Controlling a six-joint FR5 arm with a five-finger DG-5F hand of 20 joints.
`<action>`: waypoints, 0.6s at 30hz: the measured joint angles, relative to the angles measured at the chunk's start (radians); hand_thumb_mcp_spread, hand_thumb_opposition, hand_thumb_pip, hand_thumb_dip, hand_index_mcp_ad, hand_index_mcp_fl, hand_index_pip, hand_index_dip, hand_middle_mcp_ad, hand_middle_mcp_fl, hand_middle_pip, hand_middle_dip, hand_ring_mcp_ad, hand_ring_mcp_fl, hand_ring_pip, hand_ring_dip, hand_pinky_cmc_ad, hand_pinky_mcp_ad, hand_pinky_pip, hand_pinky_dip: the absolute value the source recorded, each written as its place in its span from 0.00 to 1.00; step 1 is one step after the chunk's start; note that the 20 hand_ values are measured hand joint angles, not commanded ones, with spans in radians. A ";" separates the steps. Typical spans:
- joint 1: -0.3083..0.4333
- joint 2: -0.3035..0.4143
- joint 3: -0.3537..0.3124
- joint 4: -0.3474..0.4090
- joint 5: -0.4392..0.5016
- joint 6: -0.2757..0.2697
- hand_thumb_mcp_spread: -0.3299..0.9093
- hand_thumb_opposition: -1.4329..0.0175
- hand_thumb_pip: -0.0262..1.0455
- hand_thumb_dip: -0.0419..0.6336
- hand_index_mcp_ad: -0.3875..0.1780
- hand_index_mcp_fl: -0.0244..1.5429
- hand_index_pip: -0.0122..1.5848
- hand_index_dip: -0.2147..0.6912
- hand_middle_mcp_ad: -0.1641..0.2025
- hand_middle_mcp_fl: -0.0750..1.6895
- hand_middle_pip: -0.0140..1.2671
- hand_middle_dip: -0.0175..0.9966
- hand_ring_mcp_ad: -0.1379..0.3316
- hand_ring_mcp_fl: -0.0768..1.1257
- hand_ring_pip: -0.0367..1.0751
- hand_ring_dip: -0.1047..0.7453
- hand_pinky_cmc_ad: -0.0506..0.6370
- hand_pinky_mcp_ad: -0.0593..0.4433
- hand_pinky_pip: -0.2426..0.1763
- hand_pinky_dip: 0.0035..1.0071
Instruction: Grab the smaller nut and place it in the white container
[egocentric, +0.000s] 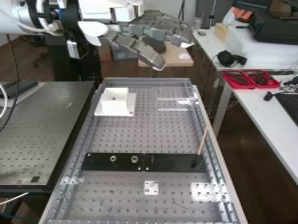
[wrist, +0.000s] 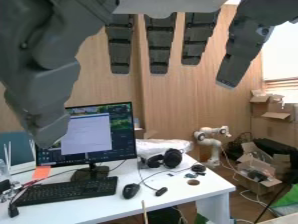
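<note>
- Hanging relaxed and nearly straight, the fingers (wrist: 159, 47) stand wide open with nothing in their grasp; they are up near the far end of the surface (egocentric: 140, 135), well apart from the bar (egocentric: 174, 162).
- On the bar, the larger nut (egocentric: 113, 158) and the bearing (egocentric: 134, 159) stand beside each other.
- I cannot tell for certain where the smaller nut is: neither its spot on the bar beside the larger nut nor the inside of the container (egocentric: 116, 106) reads clearly enough.
- The container sits at the far part of the surface, upright, its top open.
- If the nut is on the bar, the task looks barely begun, and the next move is to bring the open fingers down over it.
- It should handle as a light, stiff little piece of metal: not fragile, but slick and easy to squirt out of a careless pinch.
- Best hold is low on opposite sides, thumb against one fingertip, squeezed gently.
- The larger nut crowds it on one side, so a broad grasp could knock or gather the wrong part.
- Release low inside the container, lest it bounce.
</note>
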 joint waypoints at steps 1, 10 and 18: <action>-0.004 -0.001 0.001 -0.004 -0.008 0.000 0.44 0.45 0.60 0.30 0.44 0.04 0.28 0.27 0.64 0.09 0.11 0.31 0.57 0.08 0.13 0.30 0.70 0.79 0.36 0.53; -0.035 0.001 0.009 -0.025 -0.087 -0.004 0.44 0.45 0.60 0.30 0.44 0.04 0.27 0.28 0.64 0.09 0.11 0.31 0.59 0.08 0.13 0.30 0.72 0.80 0.35 0.53; -0.068 -0.003 0.015 -0.045 -0.157 -0.009 0.44 0.45 0.59 0.30 0.44 0.04 0.26 0.28 0.64 0.09 0.11 0.31 0.59 0.08 0.13 0.30 0.72 0.79 0.35 0.53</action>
